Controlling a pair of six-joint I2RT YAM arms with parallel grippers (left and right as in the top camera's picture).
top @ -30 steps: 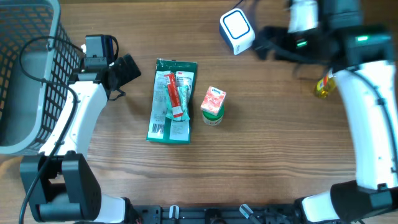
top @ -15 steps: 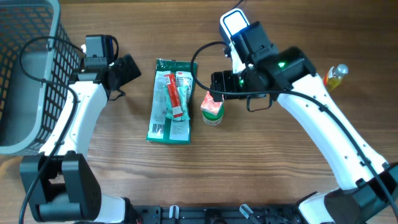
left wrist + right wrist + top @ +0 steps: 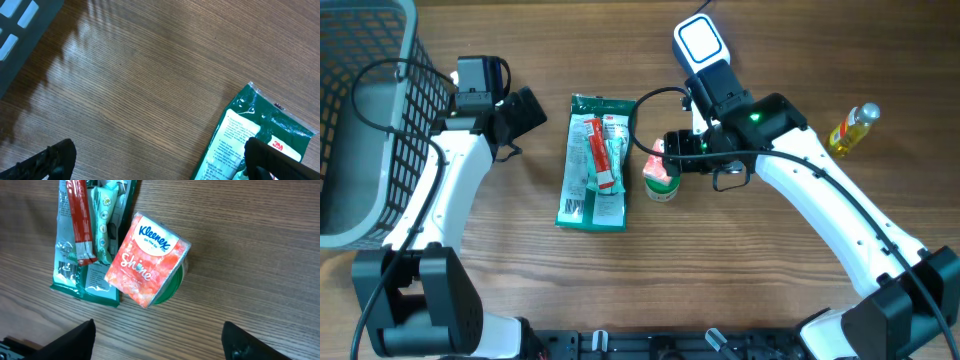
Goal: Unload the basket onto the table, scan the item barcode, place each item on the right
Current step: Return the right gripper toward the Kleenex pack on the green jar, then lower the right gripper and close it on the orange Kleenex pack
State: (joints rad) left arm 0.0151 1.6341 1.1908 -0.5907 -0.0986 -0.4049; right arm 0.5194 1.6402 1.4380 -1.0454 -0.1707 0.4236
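Pink-and-orange tissue pack [image 3: 145, 260] sits near the middle of the wooden table [image 3: 720, 290], propped at a tilt on a round green container [image 3: 172, 291] whose rim shows beneath its lower edge. The right gripper [image 3: 159, 341] hovers directly above it, fingers spread wide on either side and touching nothing. At the pack's 9 o'clock, just beside it, lies a flat green packet [image 3: 597, 170] with a printed barcode near its lower corner. The white scanner [image 3: 699, 42] stands at the pack's 12 o'clock, near the far table edge. A small yellow bottle [image 3: 850, 128] stands well apart at 3 o'clock. The left gripper [image 3: 160, 157] waits at 9 o'clock between the packet and a grey wire basket [image 3: 390, 130], also spread wide and empty.

The pack looks light and soft, a film-wrapped block of tissues that would give under pressure and could slip if pinched on its glossy printed face alone. Its perch on the container seems unsteady, so a nudge from one finger might tip it off. The surest hold appears to be across the two long side edges, squeezing gently enough not to crush it. No barcode shows on its upper face; the code probably sits on a side or underneath, so the grasp should leave those faces free to be turned toward the scanner.
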